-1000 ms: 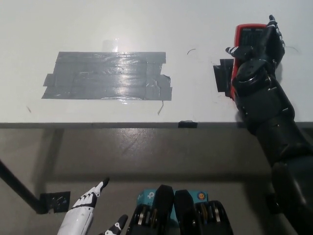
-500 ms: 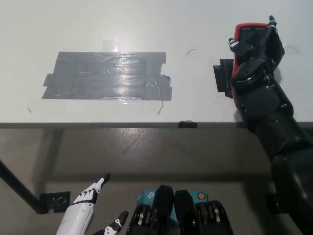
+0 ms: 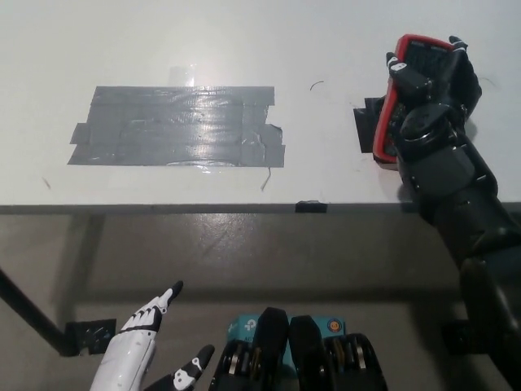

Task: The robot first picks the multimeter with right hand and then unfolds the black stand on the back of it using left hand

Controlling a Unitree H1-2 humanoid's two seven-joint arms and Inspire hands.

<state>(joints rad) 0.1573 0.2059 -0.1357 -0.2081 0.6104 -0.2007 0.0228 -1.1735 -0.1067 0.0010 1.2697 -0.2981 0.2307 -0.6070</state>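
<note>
**One hand has the meter, the other waits below**

One black right hand [image 3: 431, 90] is wrapped around a red-edged multimeter [image 3: 407, 73] at the upper right of the frame, over the far right part of the white table [image 3: 244, 41]. The meter appears tipped up on its side, red rim showing toward the left, though whether it has cleared the tabletop cannot be told. A dark patch [image 3: 366, 129] lies just beside it, and a broad patch of grey tape [image 3: 179, 126] sits well apart at centre left. The white left hand [image 3: 142, 346] rests low at the lower left, below the table edge, fingers apart and holding nothing. By the look of it, the pick-up is in hand. Next would come turning the meter's back toward the left hand, which must rise and reach across to pull out the stand, not visible here.
</note>
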